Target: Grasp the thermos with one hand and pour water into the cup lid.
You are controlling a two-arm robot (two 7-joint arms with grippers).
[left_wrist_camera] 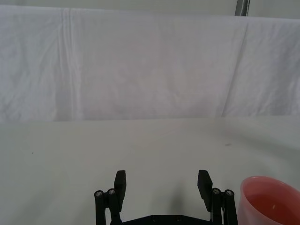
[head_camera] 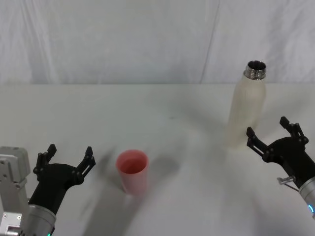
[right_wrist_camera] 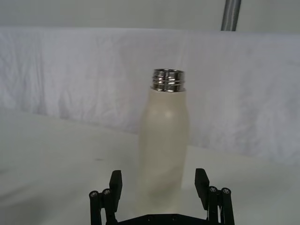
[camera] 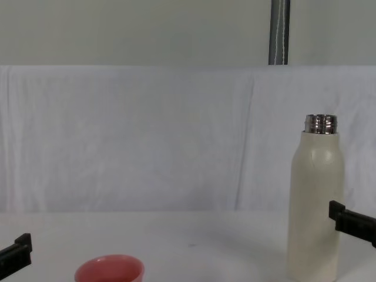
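Table is bare white w/ lots of free room mid-table, cloth backdrop behind. Thermos upright on the far right, cream matte body, steel threaded neck, uncapped. Right gripper just in front of it, fingers spread wide, not touching. Cup lid near-left of centre, salmon pink, upright. Left gripper beside it, fingers wide, holding nothing.

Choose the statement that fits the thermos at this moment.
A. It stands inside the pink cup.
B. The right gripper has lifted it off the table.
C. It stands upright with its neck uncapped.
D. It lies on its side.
C: the thermos stands upright on the table, its steel neck open, ahead of the open right gripper.
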